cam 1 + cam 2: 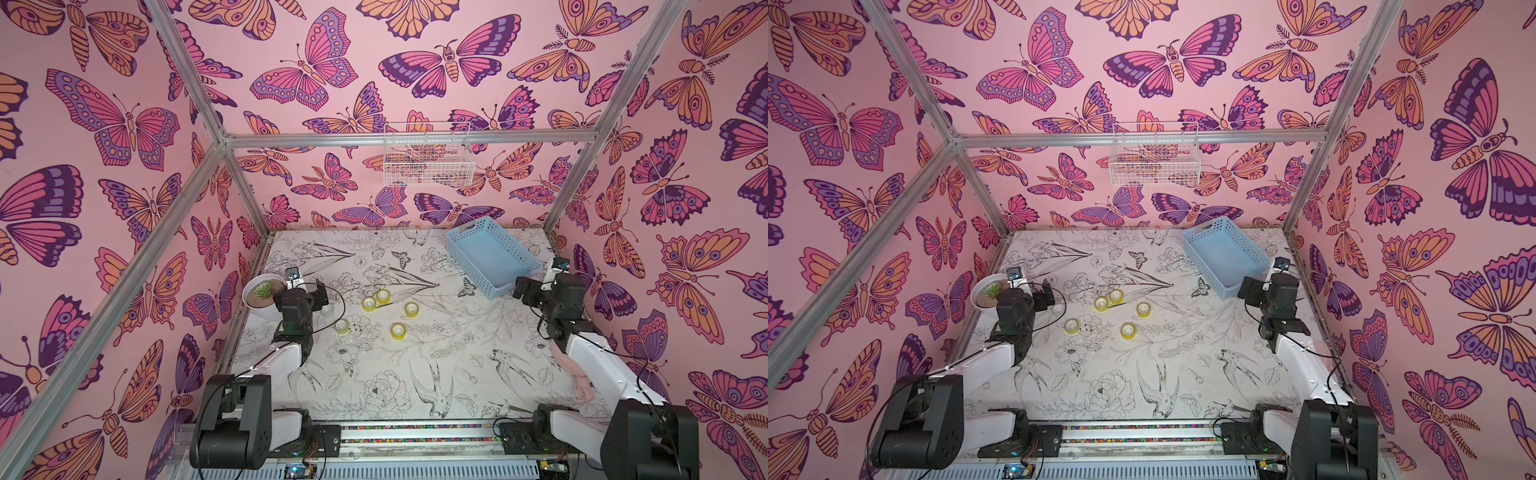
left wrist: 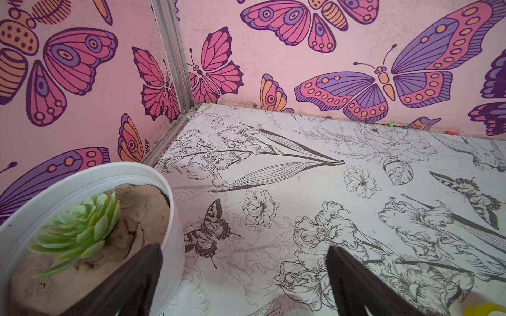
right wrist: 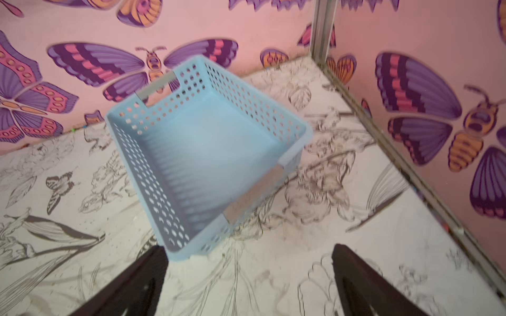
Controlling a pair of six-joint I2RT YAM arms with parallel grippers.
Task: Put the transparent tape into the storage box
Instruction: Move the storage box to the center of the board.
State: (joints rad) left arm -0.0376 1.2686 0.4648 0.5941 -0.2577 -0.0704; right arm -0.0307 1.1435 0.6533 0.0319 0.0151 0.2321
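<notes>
Left gripper [image 2: 243, 247] and right gripper [image 3: 250, 247]: both released, nothing held.
In a top view, five transparent tape rolls [image 1: 398, 330] lie loose on the table [image 1: 415, 374] at the left one's 3 o'clock. The empty storage box [image 1: 459, 253] stands at the right one's 11 o'clock, probably ready to receive them.

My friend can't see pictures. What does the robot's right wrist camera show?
An empty light blue storage box with holey sides sits at an angle on a table printed with black-and-white flowers, by pink butterfly walls. The right gripper has its two dark fingers wide open near one corner of the box, holding nothing.
</notes>
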